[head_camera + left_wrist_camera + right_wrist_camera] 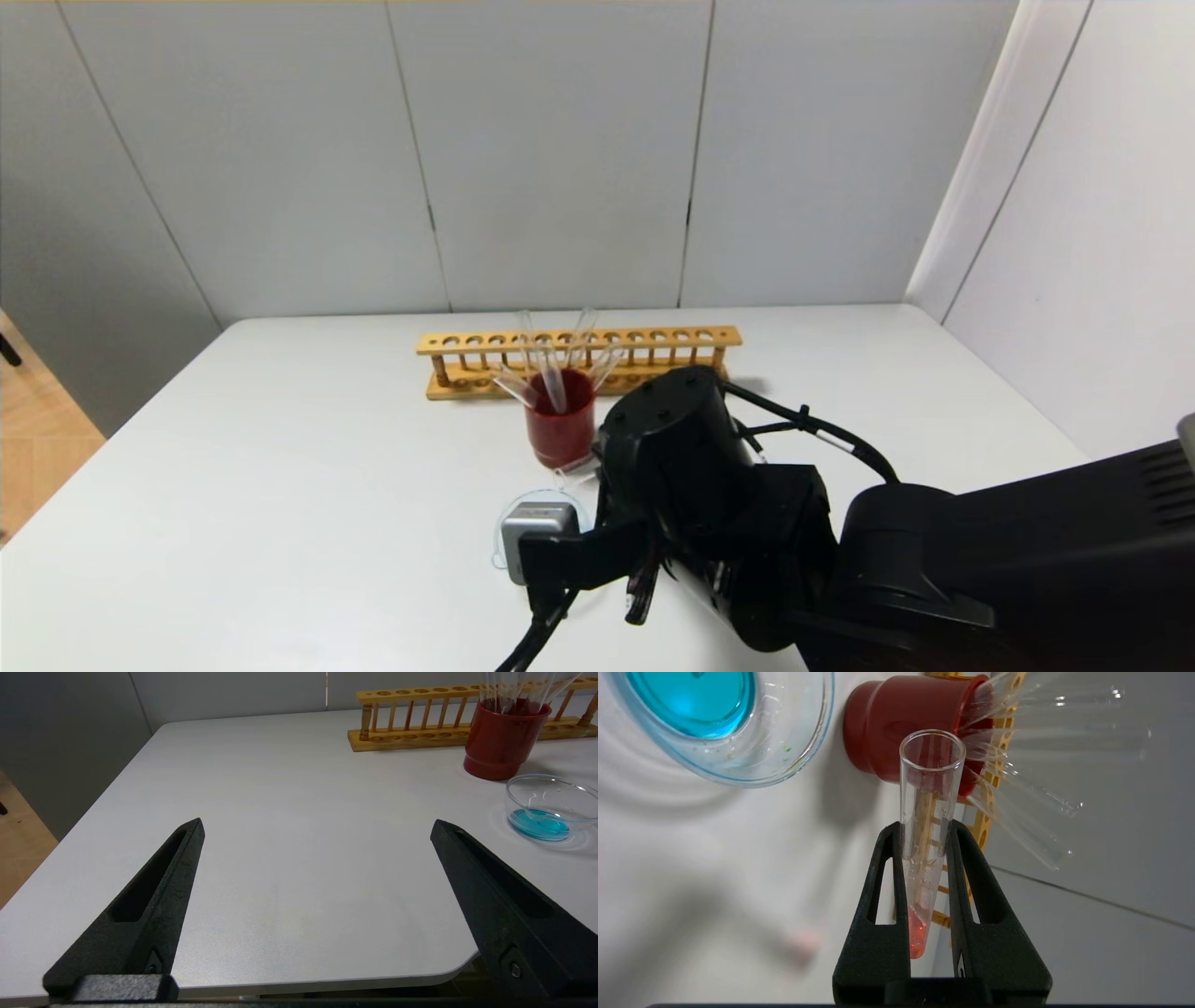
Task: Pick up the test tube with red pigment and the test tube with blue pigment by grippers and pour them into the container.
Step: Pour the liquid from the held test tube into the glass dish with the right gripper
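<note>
My right gripper (925, 828) is shut on the test tube with red pigment (930, 779). The orange-red liquid sits at its rounded bottom, between the fingers, and its open mouth points toward the red cup (896, 723). The container (798, 742), a low clear glass dish, holds a pool of blue liquid and lies just beside the tube's mouth. In the head view my right arm (691, 485) covers most of the dish. The test tube with blue pigment is out of view. My left gripper (317, 826) hangs open over the table's near left part, with nothing in it.
The red cup (560, 420) holds several colourless tubes fanned outward. Right behind it stands a wooden tube rack (579, 359). The container (546, 791) is in front of the cup (502, 742). Grey wall panels close the back and right.
</note>
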